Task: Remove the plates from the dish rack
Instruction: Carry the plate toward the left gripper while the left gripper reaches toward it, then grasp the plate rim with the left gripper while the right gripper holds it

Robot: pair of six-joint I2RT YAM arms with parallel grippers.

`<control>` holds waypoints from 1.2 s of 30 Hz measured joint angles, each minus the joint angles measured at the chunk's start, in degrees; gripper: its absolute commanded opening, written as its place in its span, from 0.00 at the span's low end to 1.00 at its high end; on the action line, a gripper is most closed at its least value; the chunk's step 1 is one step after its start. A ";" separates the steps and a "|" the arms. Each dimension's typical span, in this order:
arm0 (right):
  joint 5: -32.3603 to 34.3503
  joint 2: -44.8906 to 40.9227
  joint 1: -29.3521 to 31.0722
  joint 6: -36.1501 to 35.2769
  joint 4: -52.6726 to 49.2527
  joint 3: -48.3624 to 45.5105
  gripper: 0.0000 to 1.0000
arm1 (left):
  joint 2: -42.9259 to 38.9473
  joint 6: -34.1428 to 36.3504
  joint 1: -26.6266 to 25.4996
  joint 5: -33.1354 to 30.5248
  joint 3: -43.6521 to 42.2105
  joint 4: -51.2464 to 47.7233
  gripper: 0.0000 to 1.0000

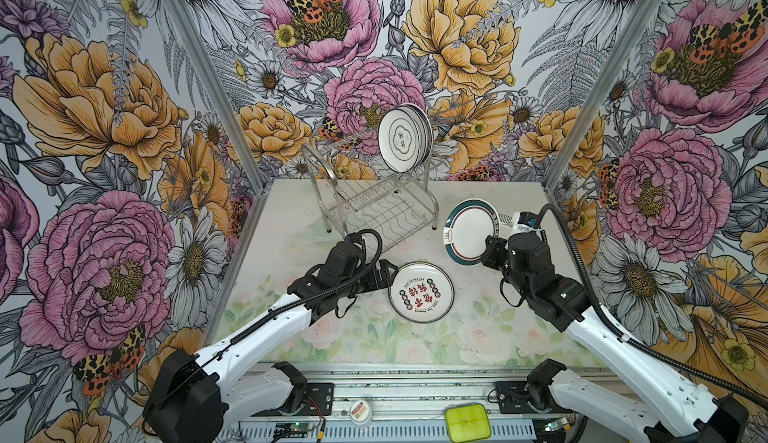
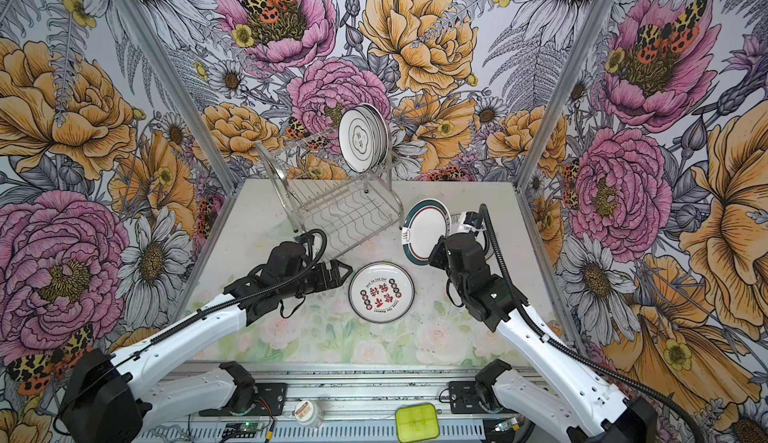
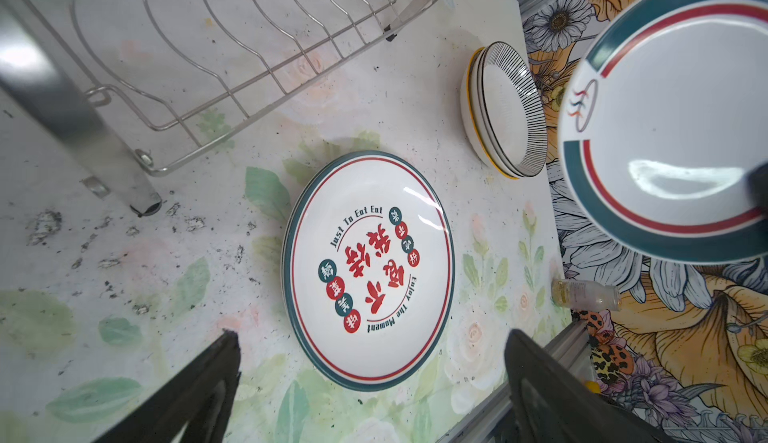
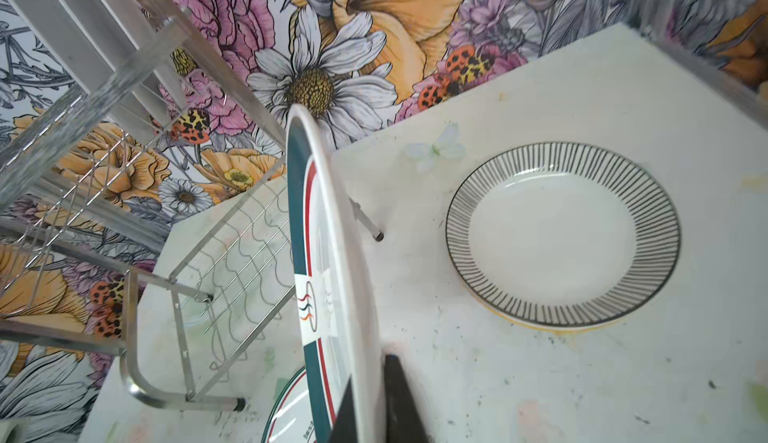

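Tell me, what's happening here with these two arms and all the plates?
Two robot arms are emptying a dish rack. The right end effector pinches the rim of a teal-banded plate, held up on edge near a striped-rim stack on the table. The left end effector is open beside a red-lettered plate lying flat. A few plates stand upright in the rack's upper tier, not yet unloaded.

glossy plates (image 3: pixel 370 266), shiny metal dish rack (image 3: pixel 62 100)
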 measured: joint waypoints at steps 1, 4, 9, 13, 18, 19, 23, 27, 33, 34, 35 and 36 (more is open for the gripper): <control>-1.84 0.26 0.00 1.33 0.11 -0.57 0.00 | 0.66 -0.02 -0.11 0.00 0.00 0.92 0.99; -6.21 0.94 0.00 4.39 0.50 -1.75 0.00 | 2.64 -0.07 -0.22 0.20 0.00 3.52 0.98; -12.79 3.67 -0.02 8.15 3.10 -2.43 0.00 | 5.53 -0.63 -0.66 1.05 0.02 7.37 0.96; -17.27 6.91 -0.37 10.12 6.51 -3.32 0.00 | 8.02 -1.29 -1.25 2.36 0.61 9.94 0.94; -21.44 9.35 -1.07 12.00 9.70 -4.74 0.00 | 10.36 -1.86 -1.49 4.02 0.92 13.64 0.92; -22.25 9.64 -1.25 12.55 10.71 -5.03 0.00 | 11.02 -2.14 -1.49 4.37 0.96 14.40 0.91; -25.33 9.97 -1.90 14.58 14.91 -6.54 0.00 | 13.38 -2.97 -1.51 5.46 1.25 16.46 0.89; -27.63 10.60 -2.14 16.33 18.49 -7.91 0.00 | 15.10 -3.02 -1.60 6.01 2.10 17.59 0.83; -29.24 11.26 -2.25 17.92 21.22 -9.05 0.00 | 15.85 -3.87 -1.79 6.51 2.78 19.80 0.66; -29.38 11.26 -2.25 18.01 21.49 -9.11 0.00 | 15.96 -3.98 -1.95 6.56 2.86 20.26 0.64; -29.42 11.26 -2.25 18.21 21.99 -9.25 0.00 | 16.09 -4.15 -2.10 6.69 2.99 20.63 0.63; -29.53 11.26 -2.25 18.40 22.34 -9.35 0.00 | 16.20 -4.28 -2.14 6.73 3.10 20.85 0.62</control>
